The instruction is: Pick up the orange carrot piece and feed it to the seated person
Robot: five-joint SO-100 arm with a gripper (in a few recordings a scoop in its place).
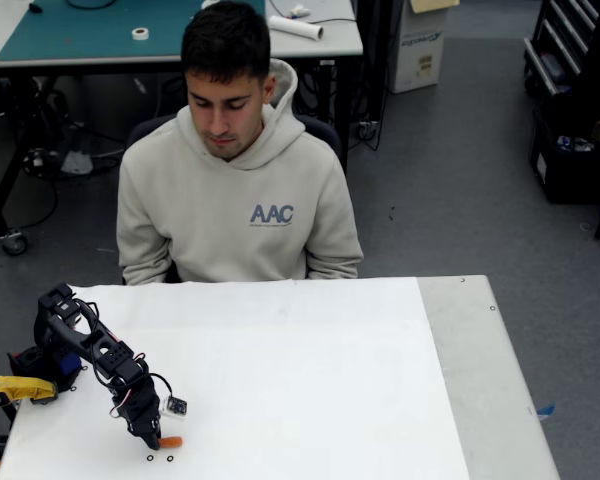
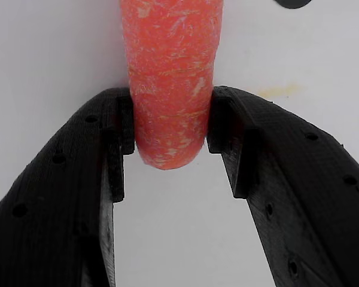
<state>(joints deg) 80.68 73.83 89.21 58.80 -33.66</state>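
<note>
The orange carrot piece (image 2: 170, 84) lies on the white table, and in the wrist view both black fingers press against its sides near its rounded end. My gripper (image 2: 170, 122) is shut on it. In the fixed view the black arm bends down at the table's front left, the gripper (image 1: 156, 438) touching the surface with the carrot piece (image 1: 171, 441) sticking out to its right. The seated person (image 1: 235, 190), in a light beige hoodie marked "AAC", sits behind the table's far edge, looking down.
A yellow handle-shaped tool (image 1: 15, 389) rests at the left edge beside the arm's base. The white table sheet (image 1: 310, 380) stretches wide toward the person; a grey strip (image 1: 480, 380) borders it on the right. Small black marks (image 1: 160, 458) dot the front.
</note>
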